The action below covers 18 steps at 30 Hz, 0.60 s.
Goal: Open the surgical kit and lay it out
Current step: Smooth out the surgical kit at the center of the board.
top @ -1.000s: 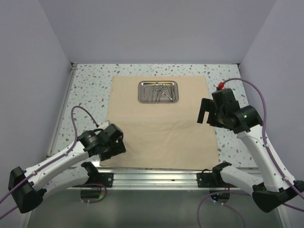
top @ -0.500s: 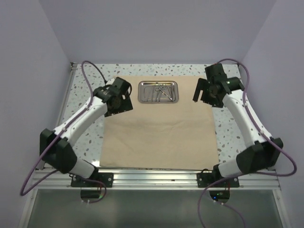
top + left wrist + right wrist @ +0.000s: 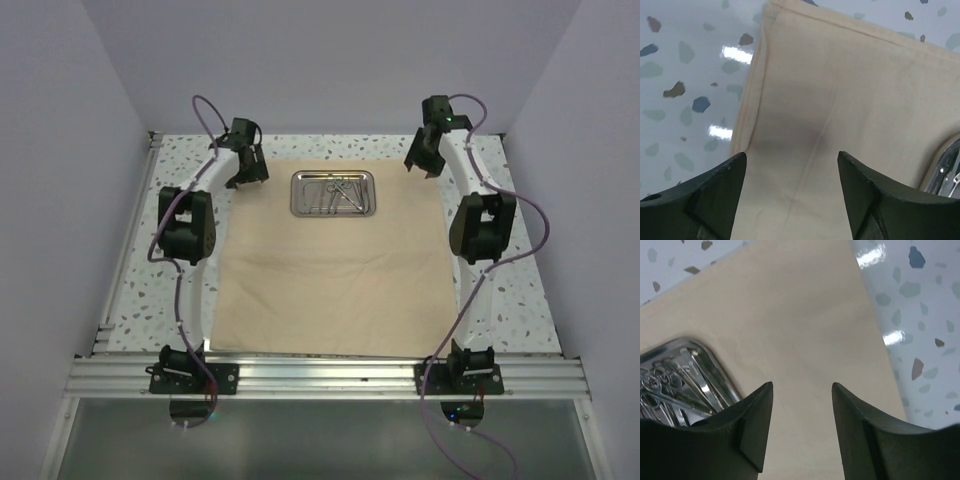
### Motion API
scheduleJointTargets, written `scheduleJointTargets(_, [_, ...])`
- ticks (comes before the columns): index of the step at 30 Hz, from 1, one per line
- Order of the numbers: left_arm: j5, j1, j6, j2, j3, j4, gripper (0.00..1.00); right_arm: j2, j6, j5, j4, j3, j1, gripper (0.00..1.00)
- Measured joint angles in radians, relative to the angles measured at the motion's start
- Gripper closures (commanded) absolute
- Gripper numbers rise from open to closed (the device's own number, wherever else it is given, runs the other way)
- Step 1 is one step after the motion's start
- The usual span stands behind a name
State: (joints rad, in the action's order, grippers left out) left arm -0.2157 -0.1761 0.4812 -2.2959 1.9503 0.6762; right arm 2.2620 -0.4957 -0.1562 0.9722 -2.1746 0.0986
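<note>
No text, label, brand, number or sign can be read in any view. The beige cloth wrap [image 3: 335,270], the steel tray [image 3: 300,193] near the counter's far edge and the speckled counter [image 3: 180,165] show only plain surfaces. Any marking on the left arm [image 3: 185,225] or the right arm [image 3: 483,225] is too small to tell.
</note>
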Motion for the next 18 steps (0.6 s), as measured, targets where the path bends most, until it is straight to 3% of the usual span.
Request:
scheduleJointTargets(3, [0.023, 0.006, -0.019, -0.109, 0.103, -0.008, 0.23, 0.147, -0.006, 0.001, 0.011, -0.174, -0.004, 0.45])
scheduleJointTargets(5, [0.027, 0.010, -0.031, -0.140, 0.142, -0.008, 0.23, 0.226, -0.010, -0.002, 0.020, -0.245, -0.004, 0.37])
scheduleJointTargets(6, [0.035, 0.013, -0.031, -0.141, 0.146, -0.015, 0.22, 0.254, -0.012, -0.006, 0.023, -0.257, -0.005, 0.32])
scheduleJointTargets(7, [0.040, 0.019, -0.032, -0.141, 0.145, -0.018, 0.22, 0.272, -0.011, -0.013, 0.028, -0.258, -0.006, 0.16])
scheduleJointTargets(9, [0.063, 0.039, -0.034, -0.140, 0.132, -0.040, 0.22, 0.298, -0.012, -0.022, 0.044, -0.254, -0.010, 0.07])
scheduleJointTargets(18, [0.098, 0.095, -0.061, -0.127, 0.096, -0.130, 0.22, 0.306, -0.009, -0.054, 0.029, -0.228, -0.123, 0.05])
